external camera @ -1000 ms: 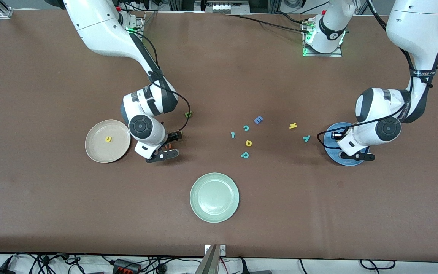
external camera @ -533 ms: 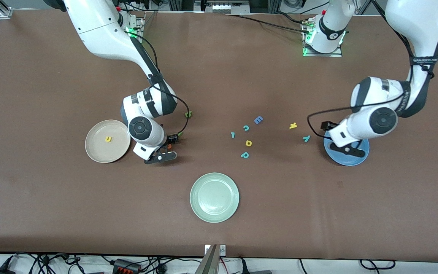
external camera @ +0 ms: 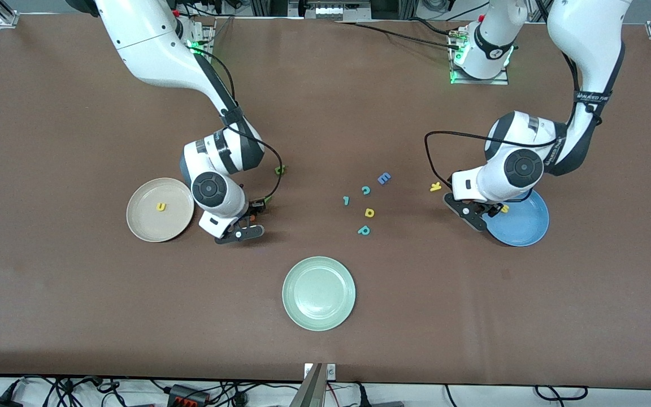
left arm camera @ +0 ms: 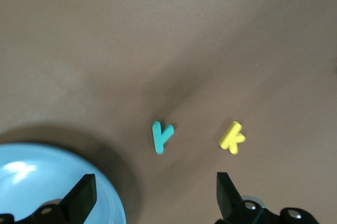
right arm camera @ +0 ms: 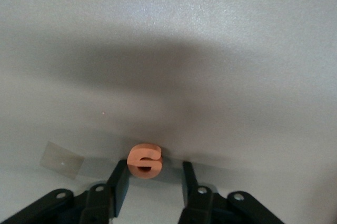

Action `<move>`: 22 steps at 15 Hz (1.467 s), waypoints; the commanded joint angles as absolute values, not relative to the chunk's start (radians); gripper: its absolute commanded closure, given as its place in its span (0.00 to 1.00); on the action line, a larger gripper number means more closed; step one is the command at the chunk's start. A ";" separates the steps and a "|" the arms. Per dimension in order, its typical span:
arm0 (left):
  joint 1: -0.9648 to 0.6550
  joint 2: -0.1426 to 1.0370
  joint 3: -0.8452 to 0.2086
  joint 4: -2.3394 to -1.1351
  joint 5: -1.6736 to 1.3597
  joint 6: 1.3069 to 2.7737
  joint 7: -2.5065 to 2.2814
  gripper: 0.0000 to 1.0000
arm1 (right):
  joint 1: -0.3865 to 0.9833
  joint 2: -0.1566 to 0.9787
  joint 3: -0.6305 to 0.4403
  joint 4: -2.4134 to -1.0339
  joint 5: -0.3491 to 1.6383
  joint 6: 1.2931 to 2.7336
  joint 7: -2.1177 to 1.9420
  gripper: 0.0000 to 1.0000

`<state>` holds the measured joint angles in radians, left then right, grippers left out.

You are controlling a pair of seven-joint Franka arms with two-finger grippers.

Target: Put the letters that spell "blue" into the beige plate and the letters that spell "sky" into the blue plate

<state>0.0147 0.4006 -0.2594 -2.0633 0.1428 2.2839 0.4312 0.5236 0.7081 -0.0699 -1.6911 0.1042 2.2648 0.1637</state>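
The beige plate (external camera: 144, 221) holds the yellow "u" (external camera: 160, 207). Beside it my right gripper (external camera: 250, 221) (right arm camera: 152, 179) is down at the table with the orange "e" (external camera: 252, 216) (right arm camera: 144, 161) between its fingertips. One finger touches the "e" and a gap shows at the other. The green "b" (external camera: 280, 169) lies farther from the camera. The blue plate (external camera: 523, 229) (left arm camera: 37, 182) holds the yellow "s" (external camera: 504, 208). My left gripper (external camera: 472, 213) (left arm camera: 152, 203) hangs open beside the plate's rim, just short of the teal "y" (left arm camera: 161, 136) and the yellow "k" (external camera: 435, 186) (left arm camera: 232, 138).
Mid-table lie a blue "m" (external camera: 383, 178), a teal "c" (external camera: 365, 190), a small teal hook letter (external camera: 346, 200), a small yellow letter (external camera: 369, 212) and a teal "p" (external camera: 364, 230). A pale green plate (external camera: 319, 293) sits nearer the camera.
My left gripper opened over the blue plate, left the "s" there and swung off toward the "y" and "k". My right gripper's jaws have narrowed round the "e".
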 commanded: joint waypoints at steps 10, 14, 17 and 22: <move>0.041 0.482 -0.259 -2.192 0.281 2.652 0.474 0.01 | 0.473 0.666 -0.072 -1.693 0.091 2.269 0.161 0.89; 0.041 0.488 -0.259 -2.197 0.313 2.665 0.474 0.25 | 0.390 0.563 -0.089 -1.695 0.091 2.123 0.158 0.89; 0.043 0.488 -0.258 -2.197 0.313 2.663 0.476 0.65 | 0.290 0.545 -0.114 -1.713 0.087 2.027 0.076 0.89; 0.051 0.476 -0.259 -2.188 0.313 2.629 0.474 0.98 | 0.213 0.552 -0.112 -1.789 0.094 1.976 0.029 0.88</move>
